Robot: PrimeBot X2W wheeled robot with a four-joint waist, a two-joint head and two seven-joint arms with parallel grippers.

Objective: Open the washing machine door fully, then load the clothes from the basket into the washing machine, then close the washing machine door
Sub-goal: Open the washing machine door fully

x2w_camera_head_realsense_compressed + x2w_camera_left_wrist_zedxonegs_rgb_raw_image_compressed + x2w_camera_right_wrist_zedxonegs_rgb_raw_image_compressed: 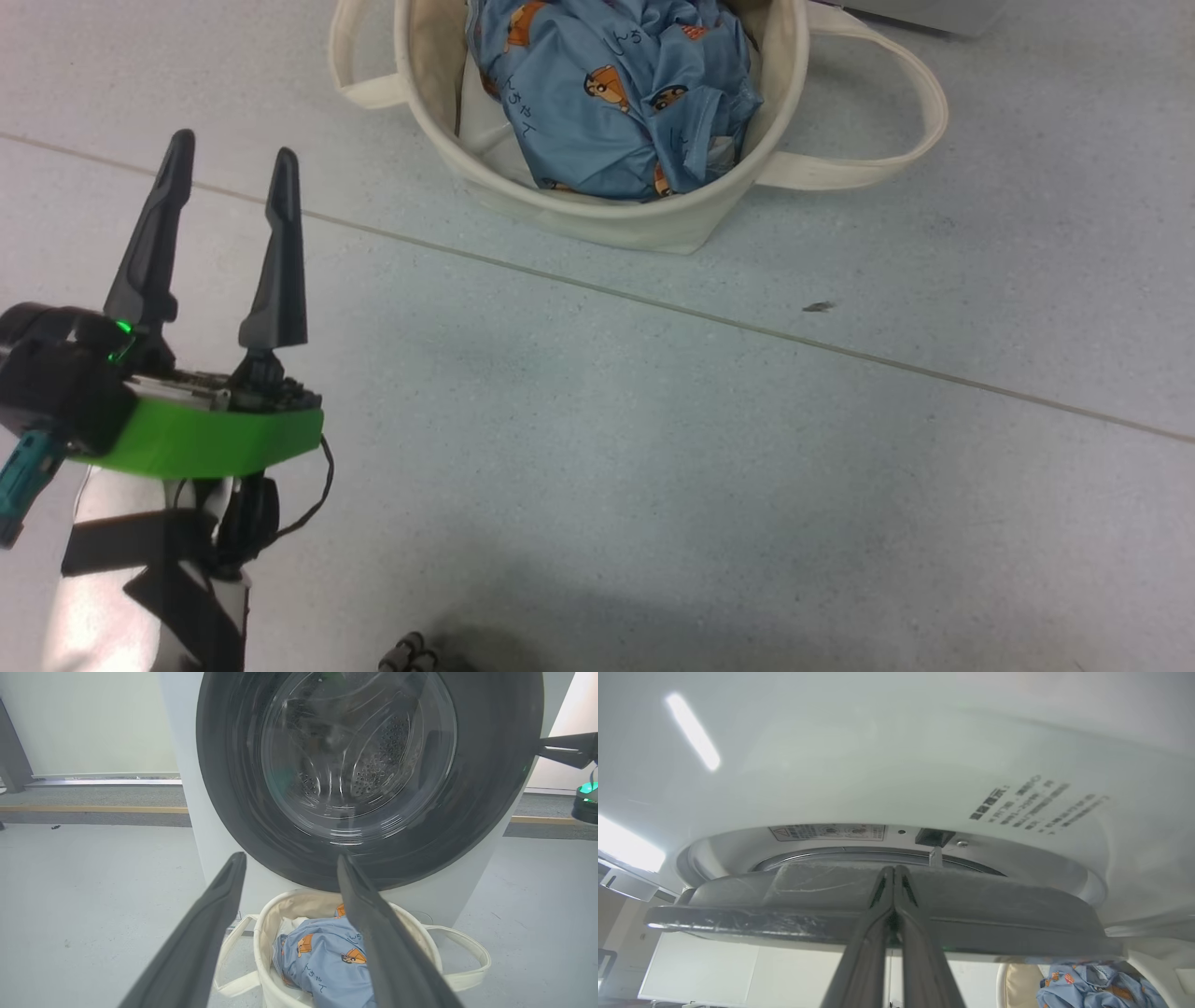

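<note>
Right wrist view: pinched-shut right gripper (894, 870) at the ajar, black-rimmed round glass door (994, 905).
The door looked rigid and slippery, best hooked behind its right rim. The left gripper (233, 149) gaped wide, left of the cream canvas basket (597, 210).

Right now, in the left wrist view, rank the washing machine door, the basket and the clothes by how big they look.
1. washing machine door, by far the largest, though farther off.
2. basket, cut off by the bottom edge.
3. clothes, lying inside the basket, so smaller than it.
</note>
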